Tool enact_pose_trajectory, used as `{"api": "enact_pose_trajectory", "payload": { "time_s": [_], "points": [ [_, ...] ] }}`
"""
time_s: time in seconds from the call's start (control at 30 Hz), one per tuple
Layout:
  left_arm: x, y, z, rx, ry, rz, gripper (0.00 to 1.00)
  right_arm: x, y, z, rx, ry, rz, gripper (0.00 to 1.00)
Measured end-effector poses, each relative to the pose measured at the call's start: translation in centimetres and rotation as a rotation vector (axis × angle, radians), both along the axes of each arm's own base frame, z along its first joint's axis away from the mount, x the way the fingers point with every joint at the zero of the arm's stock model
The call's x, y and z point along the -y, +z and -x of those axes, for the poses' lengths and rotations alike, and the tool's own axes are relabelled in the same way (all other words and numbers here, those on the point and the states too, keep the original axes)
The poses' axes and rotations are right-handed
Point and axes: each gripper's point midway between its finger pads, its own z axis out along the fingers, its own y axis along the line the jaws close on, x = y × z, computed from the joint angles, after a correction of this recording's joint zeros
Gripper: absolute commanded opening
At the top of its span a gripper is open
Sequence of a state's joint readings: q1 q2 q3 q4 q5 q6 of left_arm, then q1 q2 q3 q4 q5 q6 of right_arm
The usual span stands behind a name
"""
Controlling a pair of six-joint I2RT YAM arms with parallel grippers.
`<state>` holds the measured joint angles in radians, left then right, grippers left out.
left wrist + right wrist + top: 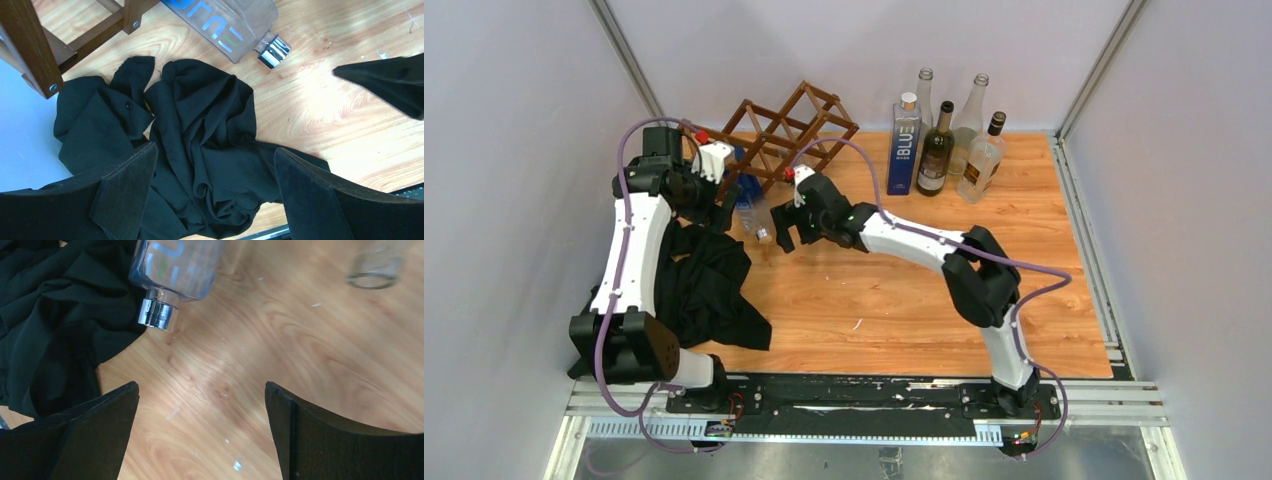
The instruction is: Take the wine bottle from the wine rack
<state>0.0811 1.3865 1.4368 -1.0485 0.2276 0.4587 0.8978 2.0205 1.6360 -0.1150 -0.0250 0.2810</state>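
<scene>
Left gripper (212, 165), right gripper (200, 390) gape empty; clear blue-lettered glass bottle (752, 208) still sits in dark brown lattice rack (789, 125); removal not yet done.

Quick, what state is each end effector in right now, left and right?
Left end effector: open, holding nothing.
Right end effector: open, holding nothing.

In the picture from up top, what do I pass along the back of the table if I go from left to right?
wine rack → tall blue bottle → dark green wine bottle → clear bottle with a dark cap
</scene>
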Motion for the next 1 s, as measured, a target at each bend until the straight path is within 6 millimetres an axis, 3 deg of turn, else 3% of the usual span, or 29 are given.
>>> {"api": "enact_pose_trajectory", "payload": {
  "time_s": [0.07,0.17,0.3,0.5,0.67,0.9,1.0],
  "points": [
    [-0.4,-0.2,-0.1,-0.005,0.015,0.017,0.98,-1.6,-1.8,0.2,-0.046,0.017,-0.040,1.00],
    [-1.3,0.1,0.0,0.004,0.040,0.035,1.00,-3.7,-2.9,-0.2,-0.084,0.024,-0.110,1.00],
    [-2.0,0.3,0.3,0.022,0.047,0.042,1.00,-6.7,-2.0,-1.5,-0.080,0.033,-0.224,1.00],
    [-1.5,0.0,1.2,0.025,0.011,0.052,1.00,-9.4,-1.0,-3.2,-0.048,0.035,-0.324,1.00],
    [-1.2,-0.1,1.4,0.026,0.000,0.062,1.00,-10.5,-1.8,-4.7,-0.027,0.003,-0.341,1.00],
    [-1.0,0.9,2.1,0.069,-0.020,0.051,1.00,-11.1,-4.6,-6.6,-0.025,-0.068,-0.325,1.00],
    [-1.0,1.0,2.5,0.079,-0.030,0.043,1.00,-11.2,-4.7,-7.3,-0.017,-0.105,-0.330,1.00]
  ]
}}
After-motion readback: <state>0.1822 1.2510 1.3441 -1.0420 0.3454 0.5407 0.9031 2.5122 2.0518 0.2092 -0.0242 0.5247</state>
